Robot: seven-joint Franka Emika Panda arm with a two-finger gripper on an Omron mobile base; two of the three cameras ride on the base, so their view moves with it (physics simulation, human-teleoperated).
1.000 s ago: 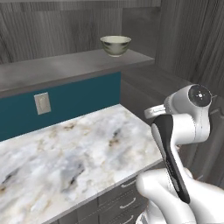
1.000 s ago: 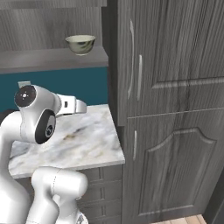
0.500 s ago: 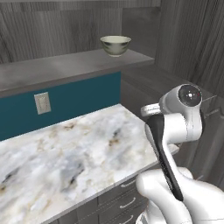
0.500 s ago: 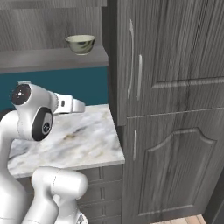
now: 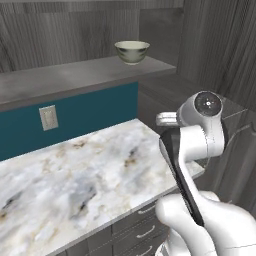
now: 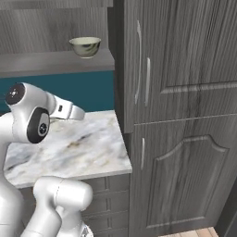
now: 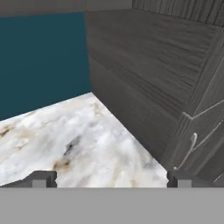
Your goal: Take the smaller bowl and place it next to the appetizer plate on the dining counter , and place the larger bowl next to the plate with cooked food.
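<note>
Our hand [image 7: 112,179] is open and holds nothing, well above the marble tabletop [image 5: 75,175]. The small bowl [image 5: 132,51] sits high on the grey shelf [image 5: 75,75], well apart. Reaching up, we might bump the shelf edge or knock the bowl off.

1. A teal back wall [image 5: 90,107] carries a pale wall outlet [image 5: 48,117].
2. A grey wooden shelf [image 5: 70,75] runs above it.
3. The marble counter [image 5: 75,175] sits over grey drawers [image 5: 142,225].
4. A tall dark-grey cabinet [image 6: 180,115] with slim handles stands on the right.
</note>
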